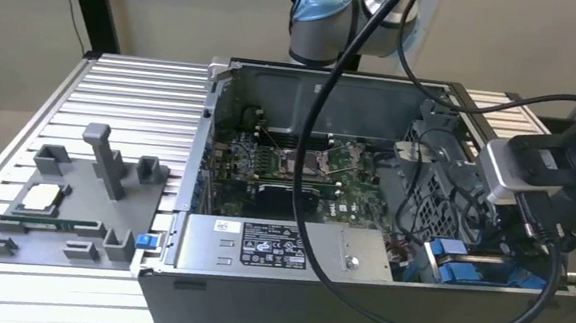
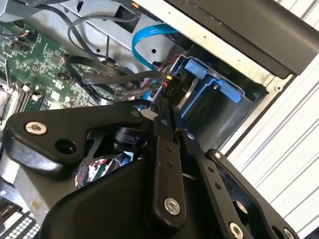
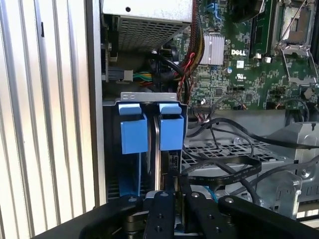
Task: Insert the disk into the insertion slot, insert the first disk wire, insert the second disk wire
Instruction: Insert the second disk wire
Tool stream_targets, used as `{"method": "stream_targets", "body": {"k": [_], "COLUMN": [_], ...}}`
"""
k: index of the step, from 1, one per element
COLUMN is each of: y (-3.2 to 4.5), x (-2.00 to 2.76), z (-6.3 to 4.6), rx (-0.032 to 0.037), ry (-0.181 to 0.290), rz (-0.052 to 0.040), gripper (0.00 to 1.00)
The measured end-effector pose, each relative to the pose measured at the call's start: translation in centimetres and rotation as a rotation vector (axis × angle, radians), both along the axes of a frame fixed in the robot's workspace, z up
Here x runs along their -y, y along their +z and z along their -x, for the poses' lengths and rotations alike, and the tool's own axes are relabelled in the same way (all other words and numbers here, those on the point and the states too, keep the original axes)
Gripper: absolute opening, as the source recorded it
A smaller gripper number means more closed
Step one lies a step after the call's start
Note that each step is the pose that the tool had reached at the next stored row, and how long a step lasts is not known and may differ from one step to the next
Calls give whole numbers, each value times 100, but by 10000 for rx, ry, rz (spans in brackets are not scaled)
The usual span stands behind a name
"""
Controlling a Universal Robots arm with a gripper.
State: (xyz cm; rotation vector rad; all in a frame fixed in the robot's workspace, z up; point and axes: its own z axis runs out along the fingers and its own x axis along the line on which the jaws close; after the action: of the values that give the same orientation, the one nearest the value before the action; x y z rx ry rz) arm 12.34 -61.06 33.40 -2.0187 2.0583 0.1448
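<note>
1. I have the tool down inside the open computer case, at its near corner on the exterior view's right, right over the insertion slot.
2. In the second wrist view its fingers are drawn together, clamped on a small black wire connector — it sits just left of the blue rails.
3. The disk stands on edge in the slot, between two blue carrier tabs in the first wrist view.
4. A light-blue data cable loops just beyond the bay.
5. On the bench, well to the left, the grey fixture tray sits apart from the case — posts upright.
</note>
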Motion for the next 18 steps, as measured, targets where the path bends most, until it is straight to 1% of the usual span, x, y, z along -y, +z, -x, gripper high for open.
{"method": "stream_targets", "body": {"k": [4,7,8,10,12,18], "y": [-62,-61,-51,12,111,391], "x": [0,0,1,-1,-1,-1], "z": [0,0,0,0,0,0], "rx": [21,21,21,23,22,22], "ry": [32,33,34,32,31,30], "rz": [15,15,15,-23,-3,-5], "gripper": [0,0,100,100,100,100]}}
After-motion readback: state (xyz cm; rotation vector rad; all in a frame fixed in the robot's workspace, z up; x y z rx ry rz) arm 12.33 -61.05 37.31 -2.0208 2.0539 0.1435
